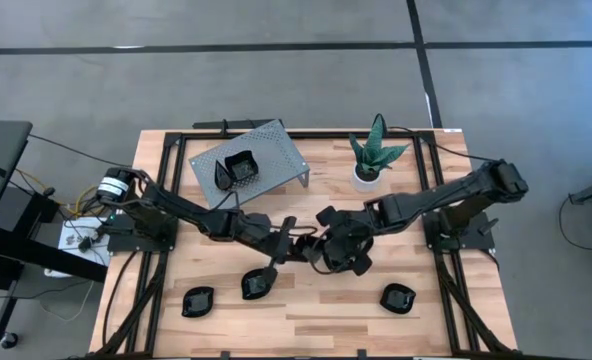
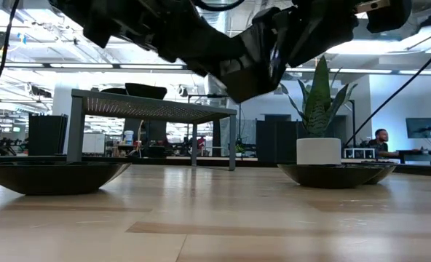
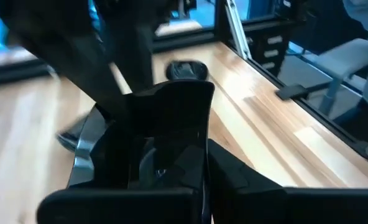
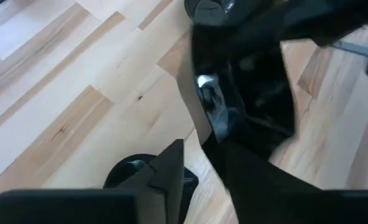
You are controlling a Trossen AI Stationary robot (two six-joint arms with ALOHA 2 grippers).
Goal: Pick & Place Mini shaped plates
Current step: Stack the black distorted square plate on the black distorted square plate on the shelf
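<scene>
Plates first: from the high view, one mini shaped plate (image 1: pixel 334 248) is hanging mid-desk (image 1: pixel 306 318) btwn both arms, others sitting near the front edge. Left end effector (image 1: pixel 288 242) is pinching its rim, pressed together. Right end effector (image 1: pixel 328 240): can't tell if it's letting go. Left wrist view: plate (image 3: pixel 171 134) large in the frame. IMO don't pull away until the right one's fully clear.

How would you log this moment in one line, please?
mid-air handover | left end effector: shut on mini plate | right end effector: at mini plate
</scene>
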